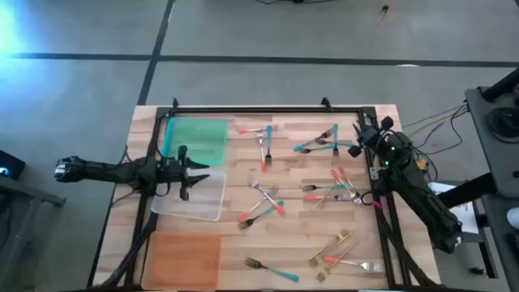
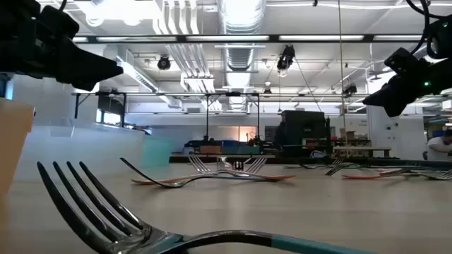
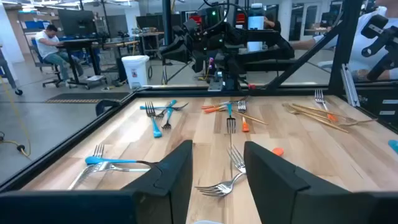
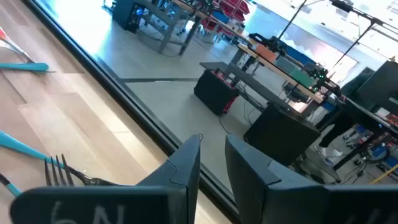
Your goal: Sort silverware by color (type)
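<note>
Between the left gripper's (image 3: 217, 180) fingers (image 3: 177, 171) there is a clear gap and nothing held: they stand apart, raised above the clear tray (image 1: 195, 197) at about nine o'clock on the worktop (image 1: 292, 243), touching no fork. The right gripper (image 4: 212, 163) has its fingers (image 4: 186, 165) parted by a narrower gap, also empty, and it hovers near the two o'clock corner beside the worktop's black frame (image 1: 268, 108), just past a cluster of teal-handled forks (image 1: 320, 143). The silverware is unsorted and spread wide: a teal and coral group (image 1: 261, 138) at twelve, a crossed pile (image 1: 263, 203) at the centre, a mixed group (image 1: 332, 191) at three, gold forks (image 1: 334, 246) towards five, and a lone teal fork (image 1: 272, 270) at six. The green tray (image 1: 196, 136) at ten and the orange tray (image 1: 182, 259) at seven look empty. The main risk, as I judge it, lies in the crossed piles: fingers closing on one handle could pinch a neighbour or drag the tangle, mixing colours. The slim forks lie flat, so a shallow pinch may slip. The right gripper, close to the frame, could also clip it when descending.
</note>
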